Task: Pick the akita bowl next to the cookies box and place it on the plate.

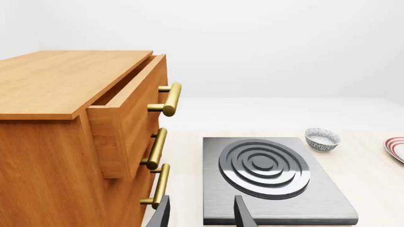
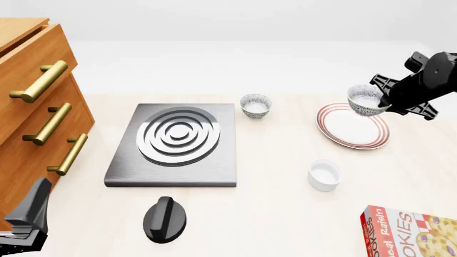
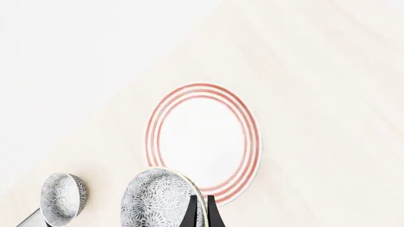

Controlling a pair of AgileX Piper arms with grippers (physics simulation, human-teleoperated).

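My right gripper (image 2: 383, 101) is shut on the rim of the speckled akita bowl (image 2: 365, 100), holding it tilted in the air over the far right edge of the plate (image 2: 335, 134). In the right wrist view the bowl (image 3: 158, 198) hangs at the fingertips of that gripper (image 3: 202, 210), above the red-ringed plate (image 3: 202, 137). The cookies box (image 2: 410, 230) lies at the near right corner, partly cut off. My left gripper (image 2: 25, 219) sits low at the near left, open and empty (image 1: 202, 215).
A second speckled bowl (image 2: 256, 105) stands beyond the stove plate (image 2: 175, 142). A plain white cup (image 2: 324, 174) sits in front of the plate, and a black knob (image 2: 165, 218) lies near the front edge. A wooden drawer cabinet (image 2: 29, 107) fills the left side, with its top drawer (image 1: 126, 118) pulled out.
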